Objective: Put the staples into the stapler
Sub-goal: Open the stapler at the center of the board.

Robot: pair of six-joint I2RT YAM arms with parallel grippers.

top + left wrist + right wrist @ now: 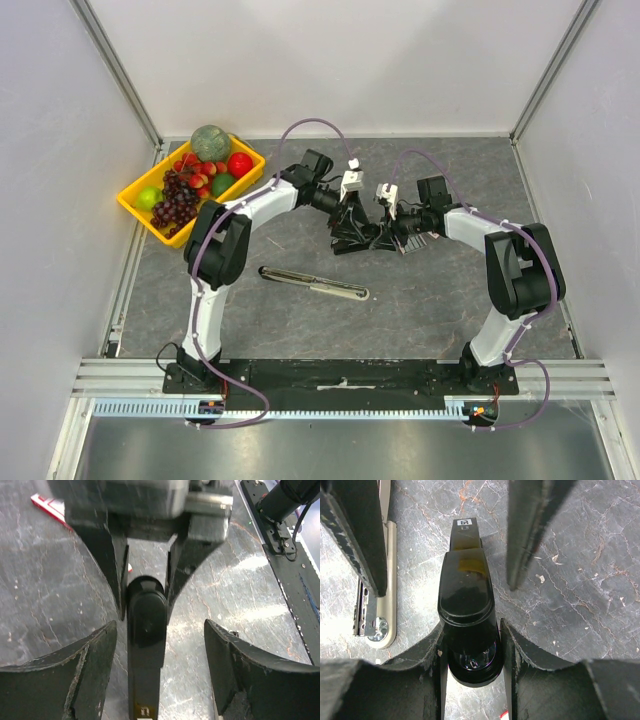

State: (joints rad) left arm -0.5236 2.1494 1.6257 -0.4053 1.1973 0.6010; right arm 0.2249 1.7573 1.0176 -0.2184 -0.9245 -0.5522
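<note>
Alignment decides the coming move: the black stapler (467,587) lies near the middle of the table (450,310), its long axis running straight from one claw to the other, so each wrist camera looks down its length. The right gripper (471,626) is clamped on the rounded end, its 2 fingers pressed against the stapler's flanks. The left gripper (160,625) meets the opposite end with its jaws spread wide, 1 finger on each side of the body and neither touching. By my judgement it is the free arm, and the one placed to lift the top or draw out the magazine. Whether the stapler rests on the surface or is raised a little I cannot tell. The staples show as loose strips; their red-and-white box (47,502) lies flat on the table past the right gripper's fingers, near the stapler but apart from it. A silver stapler (315,283), opened out flat, lies nearer the arm bases. The surface is hard, grey, marbled and glossy, so a thin strip would likely be awkward to pinch from it. Pale walls close the cell, and a yellow tray (128,197) of fruit sits well apart at the far left.
</note>
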